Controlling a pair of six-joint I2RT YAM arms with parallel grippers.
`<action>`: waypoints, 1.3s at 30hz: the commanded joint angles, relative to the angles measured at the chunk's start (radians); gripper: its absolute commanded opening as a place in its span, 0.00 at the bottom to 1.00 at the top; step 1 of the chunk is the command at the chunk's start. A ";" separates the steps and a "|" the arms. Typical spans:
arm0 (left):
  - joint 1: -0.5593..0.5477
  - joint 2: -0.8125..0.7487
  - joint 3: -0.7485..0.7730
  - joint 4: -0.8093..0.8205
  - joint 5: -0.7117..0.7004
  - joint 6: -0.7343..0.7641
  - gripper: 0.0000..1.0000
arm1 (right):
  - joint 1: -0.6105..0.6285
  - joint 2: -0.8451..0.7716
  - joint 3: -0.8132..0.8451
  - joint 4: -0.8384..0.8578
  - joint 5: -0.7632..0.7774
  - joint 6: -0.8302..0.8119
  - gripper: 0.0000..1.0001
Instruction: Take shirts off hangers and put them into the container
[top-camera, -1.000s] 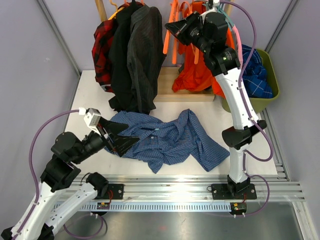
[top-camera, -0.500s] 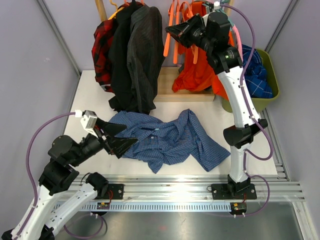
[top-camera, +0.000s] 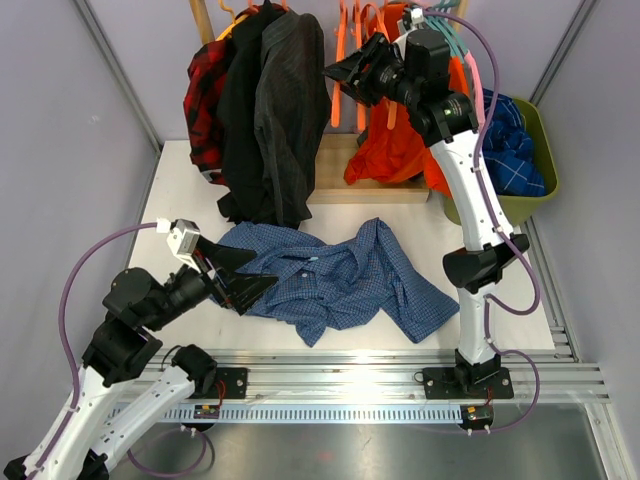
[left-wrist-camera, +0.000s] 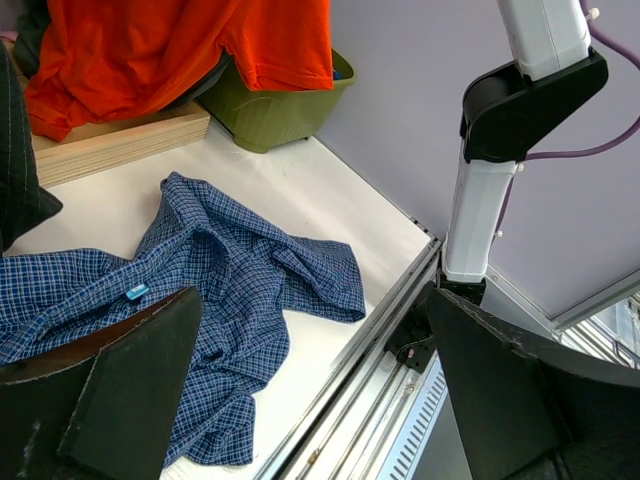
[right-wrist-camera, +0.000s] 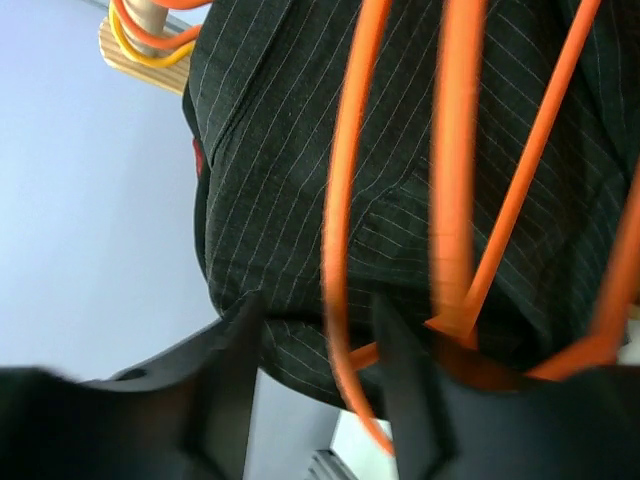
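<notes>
Withdraw parted right gripper (top-camera: 340, 78) from orange hanger (right-wrist-camera: 338, 230) at twelve o'clock, snagging nothing. Keep spread left gripper (left-wrist-camera: 315, 380) still over checked shirt (top-camera: 330, 275).

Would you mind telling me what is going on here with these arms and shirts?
The right gripper is up at the rack, jaws apart with an orange hanger bar between them, beside the charcoal pinstriped shirt. The left gripper hovers open over a blue checked shirt lying on the table. Another blue shirt lies in the green tub.
</notes>
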 joint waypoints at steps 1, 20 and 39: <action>0.001 -0.003 0.004 0.040 0.011 -0.008 0.99 | -0.004 -0.037 0.010 -0.045 -0.043 -0.071 0.58; 0.001 0.036 0.030 0.029 0.029 0.018 0.99 | 0.429 -0.814 -1.178 0.010 0.481 -0.518 0.99; 0.001 0.013 0.037 -0.016 0.012 0.020 0.99 | 0.516 -0.430 -1.364 0.336 0.517 -0.490 1.00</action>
